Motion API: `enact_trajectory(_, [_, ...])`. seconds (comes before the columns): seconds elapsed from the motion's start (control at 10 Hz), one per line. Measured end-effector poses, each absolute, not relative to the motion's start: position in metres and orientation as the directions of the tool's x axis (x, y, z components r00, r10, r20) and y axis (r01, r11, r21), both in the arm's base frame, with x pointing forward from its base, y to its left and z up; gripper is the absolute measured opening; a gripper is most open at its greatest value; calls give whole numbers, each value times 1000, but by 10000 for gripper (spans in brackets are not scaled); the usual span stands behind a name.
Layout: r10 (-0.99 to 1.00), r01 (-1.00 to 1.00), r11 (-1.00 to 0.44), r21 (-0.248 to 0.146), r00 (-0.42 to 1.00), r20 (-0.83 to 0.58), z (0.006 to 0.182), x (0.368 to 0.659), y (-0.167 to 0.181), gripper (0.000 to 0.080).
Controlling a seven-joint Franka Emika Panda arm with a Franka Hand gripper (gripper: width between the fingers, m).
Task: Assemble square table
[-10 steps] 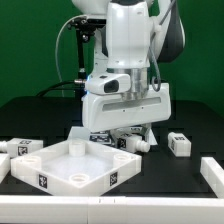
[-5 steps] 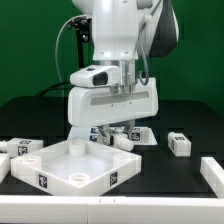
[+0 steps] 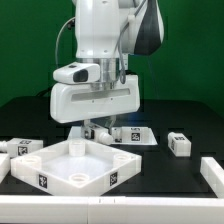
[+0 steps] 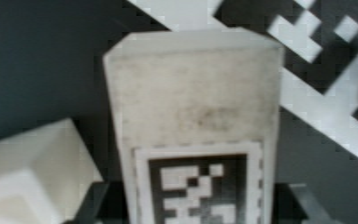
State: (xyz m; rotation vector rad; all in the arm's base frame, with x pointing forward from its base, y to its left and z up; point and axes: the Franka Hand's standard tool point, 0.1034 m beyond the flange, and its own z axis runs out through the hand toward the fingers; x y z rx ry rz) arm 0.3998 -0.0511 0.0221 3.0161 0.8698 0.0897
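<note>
The square table's white tray-like tabletop lies at the front of the exterior view, with a raised rim and tagged sides. My gripper hangs just behind its far edge, shut on a short white block leg. In the wrist view this leg fills the middle, its tag facing the camera, with dark fingers pressed against both sides at my gripper. A corner of the tabletop shows beside it. Another leg lies at the exterior view's right, and one more leg at its left.
The marker board lies flat behind the tabletop, under my hand, and appears as the marker board in the wrist view. A white bar sits at the exterior view's front right. The table surface is black.
The jaws have closed on the leg. The arm has since carried it up and toward the exterior view's left.
</note>
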Motion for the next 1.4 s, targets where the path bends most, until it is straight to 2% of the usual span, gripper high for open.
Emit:
enact_trajectory(0.3, [518,519,-855,-1,855,29,10,385,-56,284])
enact_trajectory(0.4, [513,513,-858,9,858,33,6,381,-62,284])
enact_trajectory(0.5, [535,535,-845,13,844,29,7,379,-74,284])
enact_trajectory(0.6, [527,527,-850,19,849,22,10,381,-106,284])
enact_trajectory(0.7, [502,501,-865,22,865,23,9,379,-116,284])
enact_trajectory(1.1, [504,504,-864,18,863,21,9,378,-114,285])
enact_trajectory(1.3, [504,504,-864,18,863,20,8,378,-114,587])
enact_trajectory(1.4, [480,479,-877,16,877,22,10,381,-110,587])
